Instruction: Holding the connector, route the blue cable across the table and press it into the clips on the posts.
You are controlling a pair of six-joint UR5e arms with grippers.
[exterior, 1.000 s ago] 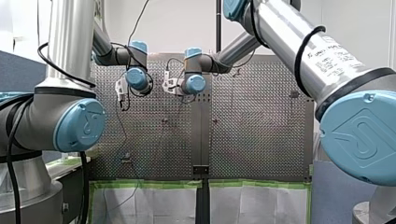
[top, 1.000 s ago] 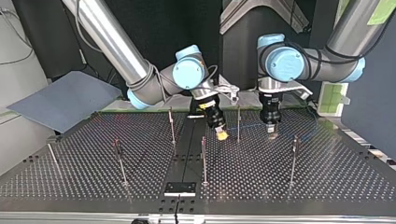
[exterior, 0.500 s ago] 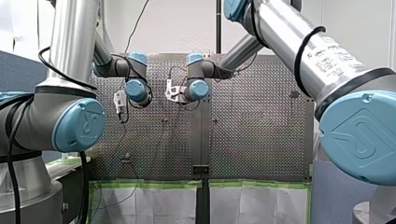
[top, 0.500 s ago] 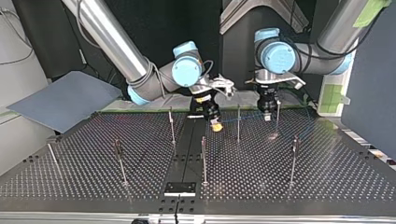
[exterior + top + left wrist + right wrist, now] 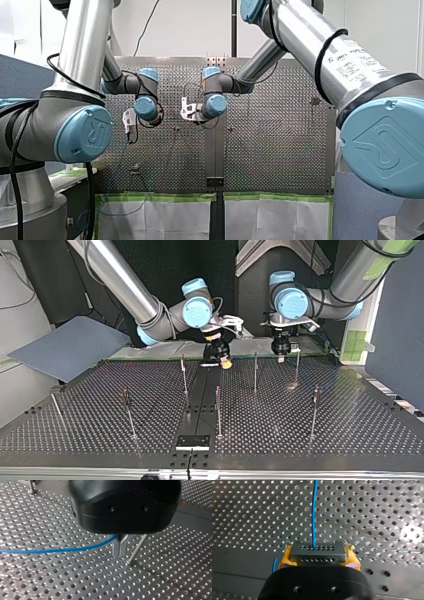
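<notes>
In the right wrist view my right gripper (image 5: 319, 557) is shut on the black connector (image 5: 317, 550), gripped between its yellow pads (image 5: 285, 559). The blue cable (image 5: 313, 512) leaves the connector and runs straight ahead over the perforated table. In the left wrist view my left gripper (image 5: 119, 554) is shut on the blue cable (image 5: 52, 550), which trails off to one side above the table. In the top view both grippers hang near the table's far edge, the right (image 5: 223, 361) with yellow tips and the left (image 5: 281, 355) black. A thin post (image 5: 255, 371) stands between them.
Several thin metal posts rise from the perforated table (image 5: 280, 430): a post (image 5: 184, 375), a post (image 5: 218, 410), a post (image 5: 314, 410) and others. One post (image 5: 136, 550) stands just beside my left fingers. A grey sheet (image 5: 70, 347) lies off the table at the top view's left.
Both grippers have come down toward the table and drawn back toward the top view's far edge, carrying connector and cable. In the front view both wrists have come lower and nearer.
</notes>
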